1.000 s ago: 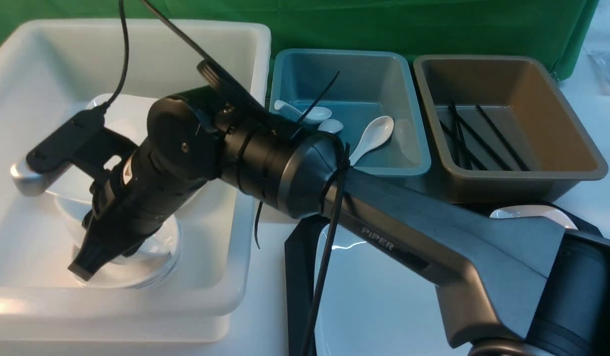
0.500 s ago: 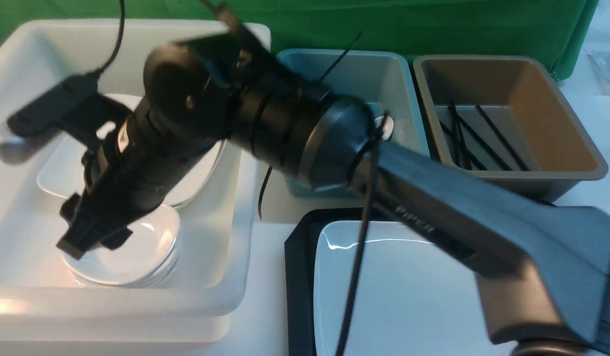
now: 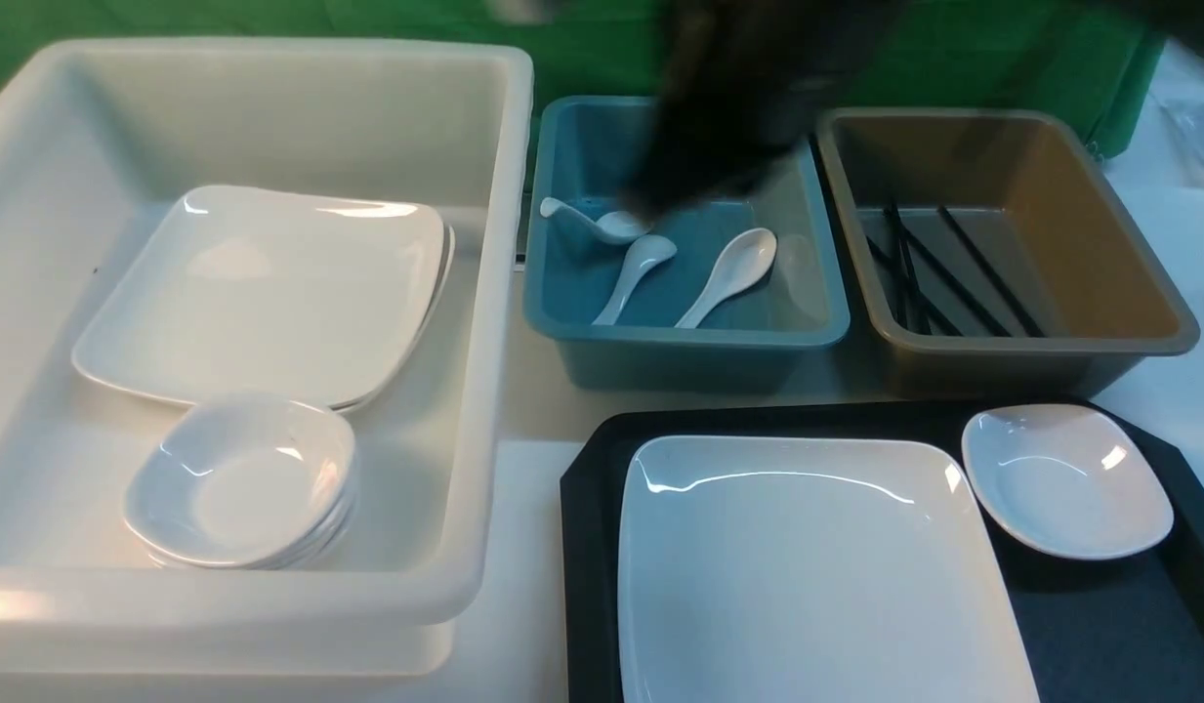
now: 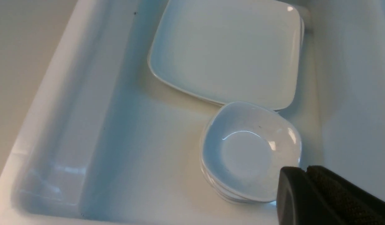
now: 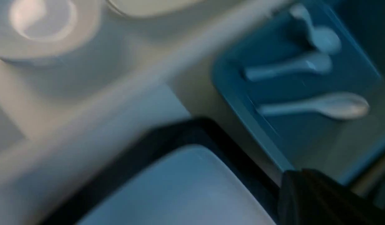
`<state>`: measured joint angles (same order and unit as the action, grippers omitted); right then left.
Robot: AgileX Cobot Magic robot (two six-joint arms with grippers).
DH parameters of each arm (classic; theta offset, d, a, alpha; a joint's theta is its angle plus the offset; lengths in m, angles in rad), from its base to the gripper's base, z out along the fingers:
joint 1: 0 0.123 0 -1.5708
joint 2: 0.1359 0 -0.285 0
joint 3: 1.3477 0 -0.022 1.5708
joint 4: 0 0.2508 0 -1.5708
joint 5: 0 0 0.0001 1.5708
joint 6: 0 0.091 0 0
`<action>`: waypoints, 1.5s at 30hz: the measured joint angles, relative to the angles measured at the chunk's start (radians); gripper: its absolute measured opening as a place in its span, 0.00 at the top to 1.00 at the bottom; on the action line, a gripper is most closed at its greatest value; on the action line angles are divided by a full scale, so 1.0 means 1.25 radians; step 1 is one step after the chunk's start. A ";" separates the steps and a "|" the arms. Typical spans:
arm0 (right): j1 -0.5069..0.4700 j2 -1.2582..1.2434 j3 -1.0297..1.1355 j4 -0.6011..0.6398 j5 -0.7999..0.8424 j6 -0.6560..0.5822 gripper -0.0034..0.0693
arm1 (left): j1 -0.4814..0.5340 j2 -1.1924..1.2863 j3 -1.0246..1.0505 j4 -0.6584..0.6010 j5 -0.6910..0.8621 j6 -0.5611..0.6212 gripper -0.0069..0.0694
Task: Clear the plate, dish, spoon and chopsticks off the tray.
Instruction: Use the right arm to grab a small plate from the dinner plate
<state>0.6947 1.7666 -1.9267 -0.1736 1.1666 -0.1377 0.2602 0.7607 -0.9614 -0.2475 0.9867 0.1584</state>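
The large white square plate (image 3: 816, 566) lies on the black tray (image 3: 587, 508), with the small white dish (image 3: 1065, 480) beside it at the tray's far right. Two straight-handled white spoons (image 3: 733, 271) lie in the blue tub (image 3: 680, 337). The black chopsticks (image 3: 943, 268) lie in the brown tub (image 3: 1158, 293). My right arm is a dark blur (image 3: 738, 98) above the blue tub. Its gripper (image 5: 301, 175) looks shut and empty over the blue tub. My left gripper (image 4: 304, 170) is shut and empty, high up and away from the stacked small bowls (image 4: 250, 150).
A big white tub (image 3: 269, 596) at the left holds stacked square plates (image 3: 260, 293) and the stacked small bowls (image 3: 238, 480). A smaller hooked-handle spoon (image 3: 602, 223) also lies in the blue tub. A green cloth hangs behind the tubs.
My right arm has lifted out of the white tub and swung up and to the right, over the blue tub. The tray, plate and dish are now uncovered.
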 joint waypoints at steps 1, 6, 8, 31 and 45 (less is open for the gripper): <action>-0.058 -0.059 0.097 -0.001 -0.001 0.002 0.92 | 0.000 0.000 0.000 -0.024 0.000 0.019 0.89; -0.298 -0.215 0.452 -0.008 -0.051 0.073 0.86 | 0.000 0.000 0.000 -0.085 -0.001 0.063 0.89; -0.379 -0.240 0.560 -0.011 -0.113 0.099 0.77 | 0.000 0.000 0.000 -0.092 -0.001 0.066 0.89; -0.385 -0.100 0.773 -0.006 -0.407 -0.029 0.20 | -0.033 0.021 0.007 -0.089 -0.004 0.084 0.89; -0.383 -0.028 0.773 -0.006 -0.453 -0.062 0.54 | -0.033 0.021 0.008 -0.090 -0.012 0.086 0.89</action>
<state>0.2163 1.7316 -0.9609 -0.1816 0.6001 -0.2154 0.2188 0.7868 -0.9511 -0.3602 0.9716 0.2656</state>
